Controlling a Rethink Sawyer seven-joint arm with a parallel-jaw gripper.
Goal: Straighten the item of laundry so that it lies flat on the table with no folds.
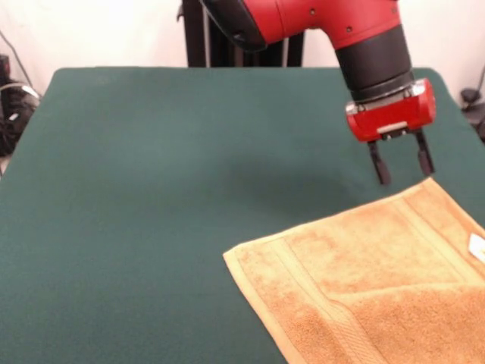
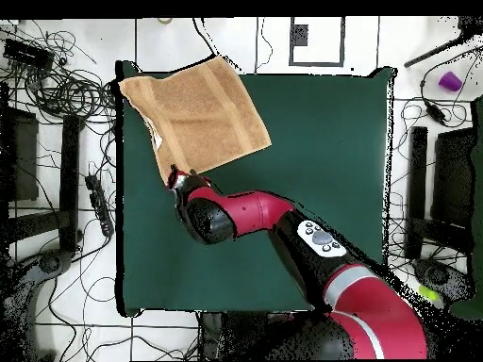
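The golden-orange towel [image 1: 364,280] lies at the near right corner of the green table [image 1: 151,197] in the front view, with a part folded over near the bottom right and a small white tag [image 1: 477,247] at its right edge. In the overhead view the towel [image 2: 193,113] covers the table's [image 2: 321,170] top left corner and pokes past the edge. My gripper [image 1: 401,163] hangs open just above the towel's far corner, its two dark fingers [image 1: 377,165] spread with nothing between them. From overhead the gripper [image 2: 176,175] sits right at the towel's lower edge.
Cables and black stands [image 2: 66,141] crowd the floor to the left of the table in the overhead view. A purple object [image 2: 450,81] lies on the floor at the top right. My red arm [image 2: 283,226] reaches across the table's lower half.
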